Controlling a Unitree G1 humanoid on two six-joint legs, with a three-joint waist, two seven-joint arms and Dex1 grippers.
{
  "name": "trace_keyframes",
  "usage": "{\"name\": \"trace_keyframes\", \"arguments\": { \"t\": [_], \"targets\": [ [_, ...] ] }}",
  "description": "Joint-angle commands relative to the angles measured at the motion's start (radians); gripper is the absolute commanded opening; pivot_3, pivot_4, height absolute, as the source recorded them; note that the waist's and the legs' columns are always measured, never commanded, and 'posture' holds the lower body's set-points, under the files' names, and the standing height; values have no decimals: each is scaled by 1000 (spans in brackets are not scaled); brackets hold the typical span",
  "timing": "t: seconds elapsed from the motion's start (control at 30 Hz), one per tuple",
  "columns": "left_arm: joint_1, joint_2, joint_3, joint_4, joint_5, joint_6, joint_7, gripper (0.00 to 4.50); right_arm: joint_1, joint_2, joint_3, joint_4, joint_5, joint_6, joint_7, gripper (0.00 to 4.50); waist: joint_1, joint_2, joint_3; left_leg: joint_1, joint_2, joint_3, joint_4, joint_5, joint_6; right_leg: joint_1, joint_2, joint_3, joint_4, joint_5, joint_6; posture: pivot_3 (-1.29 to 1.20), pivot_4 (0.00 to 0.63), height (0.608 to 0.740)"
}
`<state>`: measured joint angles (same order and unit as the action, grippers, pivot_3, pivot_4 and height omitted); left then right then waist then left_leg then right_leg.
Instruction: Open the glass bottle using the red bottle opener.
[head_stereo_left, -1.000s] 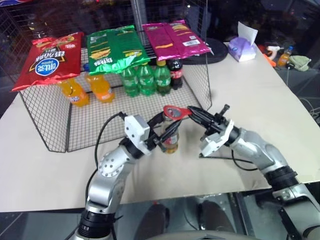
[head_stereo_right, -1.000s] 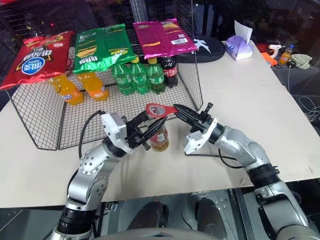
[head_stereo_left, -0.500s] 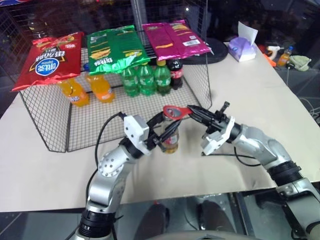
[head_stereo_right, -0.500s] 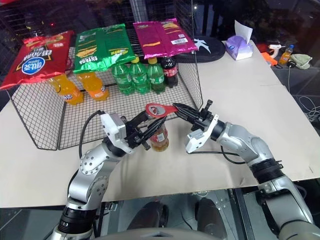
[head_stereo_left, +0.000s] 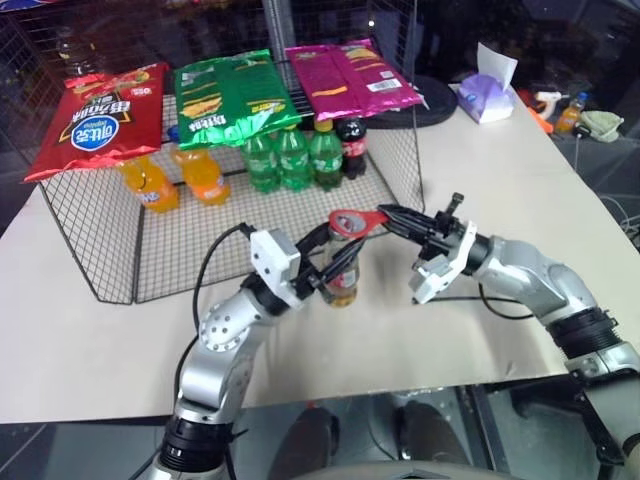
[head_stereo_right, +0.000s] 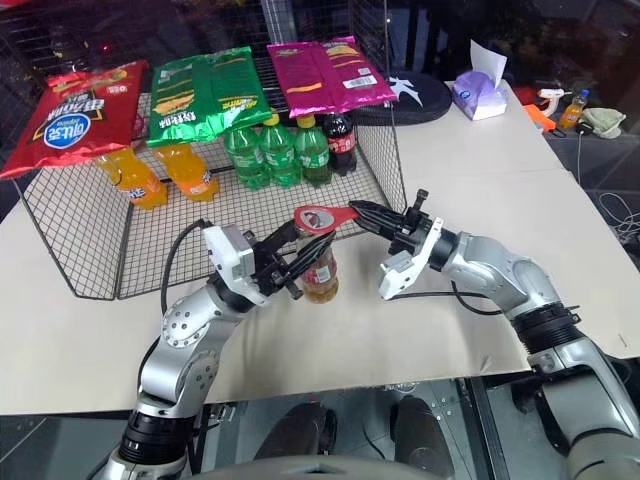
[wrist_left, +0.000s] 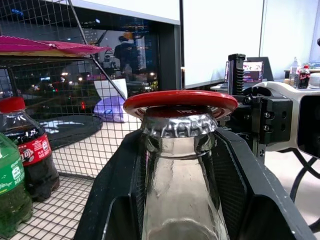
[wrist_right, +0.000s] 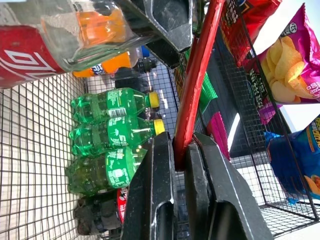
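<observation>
Two pincers engaged. Left pincer (head_stereo_left: 338, 262) is clamped around the glass bottle (head_stereo_left: 342, 280) standing on the counter (head_stereo_left: 500, 180). Right pincer (head_stereo_left: 392, 217) is shut on the red bottle opener (head_stereo_left: 352, 221) handle, ring head over the cap. Hook under the cap's crimped edge, then lever the handle up; keep the bottle steady.

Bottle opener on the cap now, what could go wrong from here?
1. The red bottle opener lies flat on the cap of the glass bottle; if its ring isn't hooked under the rim, it may slip off when levered.
2. The right gripper pinches only the handle's thin end, so the opener could twist.
3. The left gripper holds the bottle at the neck; prying could tip it and spill.
</observation>
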<state>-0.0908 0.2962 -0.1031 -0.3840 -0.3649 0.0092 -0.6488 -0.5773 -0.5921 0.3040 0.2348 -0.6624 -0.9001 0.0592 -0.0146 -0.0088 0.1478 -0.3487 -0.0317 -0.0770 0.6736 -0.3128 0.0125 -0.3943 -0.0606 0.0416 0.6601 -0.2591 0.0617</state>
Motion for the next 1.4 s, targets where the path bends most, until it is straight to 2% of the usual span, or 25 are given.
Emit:
{"name": "trace_keyframes", "arguments": {
  "t": [0.03,0.67,1.4],
  "targets": [
    [4,5,-16,8,17,-2,-6,1464,-23,-30,-32,5,-1,10,5,0,0,0,0,0,0,0,0,0,0,0,0,0,0,0,0,0,150,740],
    [21,10,-24,1,18,-5,7,1464,-89,-56,-76,-17,-3,27,-16,0,1,-2,3,0,0,0,-2,0,0,0,-1,0,-2,0,0,0,150,740],
    [19,12,-33,8,18,-7,11,1464,-158,-98,-104,-16,-88,37,-90,0,2,-3,7,-2,0,0,-2,0,0,-2,-1,-1,-3,0,0,0,150,740]
  ]
}}
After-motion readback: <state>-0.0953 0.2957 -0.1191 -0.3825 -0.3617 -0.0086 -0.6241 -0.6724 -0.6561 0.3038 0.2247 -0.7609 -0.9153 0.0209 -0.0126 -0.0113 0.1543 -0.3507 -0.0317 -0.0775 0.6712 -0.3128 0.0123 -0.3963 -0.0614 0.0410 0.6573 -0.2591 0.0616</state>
